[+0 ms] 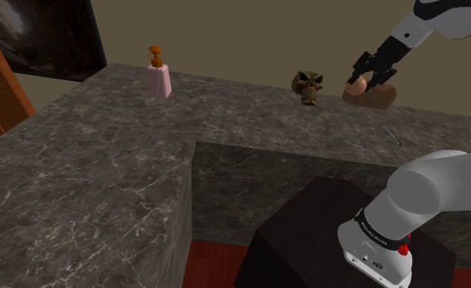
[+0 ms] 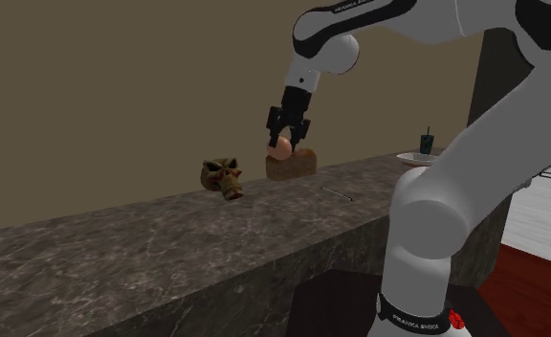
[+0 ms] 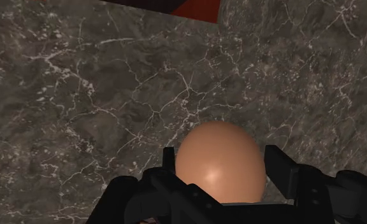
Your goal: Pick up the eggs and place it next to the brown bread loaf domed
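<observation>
Gripper clamped on the tan egg, black fingers pressing either side, and it hangs in the air over the dark marble counter! Close by sits the brown bread loaf, with a brown skull-like ornament further along. Lift step, I'd say, and just begun. Next it needs a gentle lift up and away from the loaf, still gripped.

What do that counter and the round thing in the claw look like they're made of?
The counter looks like dark stone, likely marble: pale veins cross it. The egg is smooth tan with a soft highlight, like a shell, though it may be plastic.
</observation>
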Available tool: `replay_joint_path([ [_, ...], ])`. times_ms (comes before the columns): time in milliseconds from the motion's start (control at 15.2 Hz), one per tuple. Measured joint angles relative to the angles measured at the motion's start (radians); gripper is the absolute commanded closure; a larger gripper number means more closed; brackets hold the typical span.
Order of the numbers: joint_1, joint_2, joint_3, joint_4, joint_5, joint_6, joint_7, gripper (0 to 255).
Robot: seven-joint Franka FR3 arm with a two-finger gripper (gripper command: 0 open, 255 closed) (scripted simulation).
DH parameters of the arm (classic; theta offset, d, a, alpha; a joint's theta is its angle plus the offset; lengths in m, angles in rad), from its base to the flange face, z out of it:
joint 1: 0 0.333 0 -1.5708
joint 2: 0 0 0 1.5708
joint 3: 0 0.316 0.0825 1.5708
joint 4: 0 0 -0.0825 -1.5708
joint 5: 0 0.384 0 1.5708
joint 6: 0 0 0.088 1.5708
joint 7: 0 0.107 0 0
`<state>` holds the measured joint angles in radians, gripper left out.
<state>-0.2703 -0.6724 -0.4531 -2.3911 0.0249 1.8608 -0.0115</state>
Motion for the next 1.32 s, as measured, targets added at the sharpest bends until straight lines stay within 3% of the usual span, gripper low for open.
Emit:
replay_joint_path([
  [528,0.081,0.327,-0.182,0.287,0.088,0.002,-0.175,255],
  [858,0.111,0.585,-0.296,0.510,0.235,-0.044,-0.315,255],
  [1056,0.080,0.749,-0.340,0.666,0.347,-0.109,-0.398,255],
  [1320,-0.041,0.991,-0.347,0.910,0.509,-0.215,-0.490,255],
])
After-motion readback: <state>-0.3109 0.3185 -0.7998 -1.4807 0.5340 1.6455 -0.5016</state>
